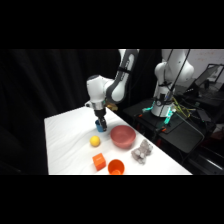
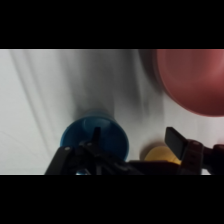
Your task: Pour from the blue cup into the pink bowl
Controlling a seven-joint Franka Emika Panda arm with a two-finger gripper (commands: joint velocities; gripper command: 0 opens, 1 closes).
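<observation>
Side view shows the white table (image 1: 65,135) with the gripper (image 1: 101,123) lowered onto the blue cup (image 1: 102,128), which stands on the table just left of the pink bowl (image 1: 122,136). The jaws are open and do not pinch the cup. A grey crumpled object (image 1: 142,152) lies right of the bowl. Nearer the front edge sit an orange cup (image 1: 115,167), an orange block (image 1: 99,161) and a yellow ball (image 1: 95,141).
</observation>
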